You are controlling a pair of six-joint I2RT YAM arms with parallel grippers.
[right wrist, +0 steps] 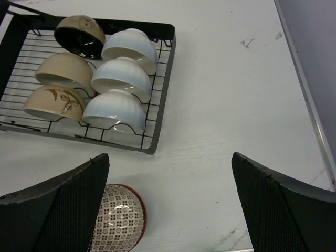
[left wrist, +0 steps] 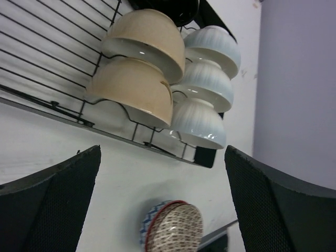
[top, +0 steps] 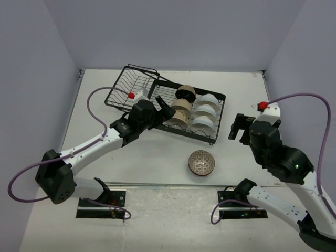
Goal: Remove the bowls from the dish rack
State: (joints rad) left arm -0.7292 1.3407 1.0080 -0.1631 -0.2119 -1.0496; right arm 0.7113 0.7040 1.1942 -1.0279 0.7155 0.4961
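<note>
The black wire dish rack (top: 137, 84) lies at the table's far middle. Its flat section holds one black-inside bowl (top: 185, 93), two beige bowls (top: 178, 116) and three white bowls (top: 203, 112), all tipped on edge. A brown-patterned, red-rimmed bowl (top: 201, 163) sits on the table in front of the rack. In the left wrist view (left wrist: 176, 228) blue zigzag shows along its side. My left gripper (top: 167, 112) is open and empty, beside the beige bowls (left wrist: 134, 89). My right gripper (top: 239, 129) is open and empty, right of the rack, above bare table (right wrist: 170, 157).
The rack's tilted basket section (top: 131, 79) rises at the far left, empty. The rack's near right corner (right wrist: 152, 147) lies just ahead of my right fingers. Grey walls close in three sides. Arm base plates (top: 102, 202) sit at the near edge.
</note>
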